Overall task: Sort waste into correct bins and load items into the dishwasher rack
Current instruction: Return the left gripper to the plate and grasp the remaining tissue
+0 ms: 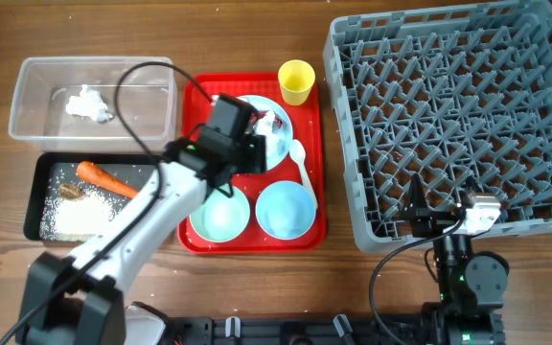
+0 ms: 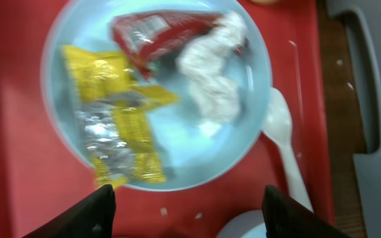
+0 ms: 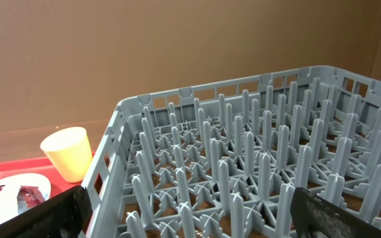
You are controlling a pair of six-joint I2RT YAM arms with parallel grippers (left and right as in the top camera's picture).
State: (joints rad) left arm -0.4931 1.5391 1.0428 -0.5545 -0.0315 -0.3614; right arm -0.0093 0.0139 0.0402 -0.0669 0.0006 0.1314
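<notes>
The grey dishwasher rack point(image 1: 448, 105) fills the right end of the worktop and has nothing in it. Mid-worktop, the flat red tray point(image 1: 316, 144) carries every dish: the light-blue plate point(image 2: 177, 152), a light-blue bowl point(image 1: 286, 209), a paler bowl point(image 1: 220, 216), the yellow cup point(image 1: 296, 80) and the white spoon point(image 2: 284, 139).

At the left edge, the clear tub point(image 1: 29, 105) holds a wad of tissue point(image 1: 88, 103). The black tray point(image 1: 38, 201), toward the near left corner, holds the carrot point(image 1: 105, 177), rice point(image 1: 80, 218) and a brown lump point(image 1: 73, 193). So part of the waste looks sorted, and loading has not begun.

On the plate lie a yellow and silver wrapper point(image 2: 114, 119), a red wrapper point(image 2: 154, 33) and a crumpled tissue point(image 2: 213, 73).

Your left fingers point(image 2: 98, 211) hang over the plate's near rim, spread apart and holding nothing. The yellow and silver wrapper's end lies just ahead of one finger. Your right fingers point(image 3: 45, 215) stand wide open and empty over the rack's near edge.
</notes>
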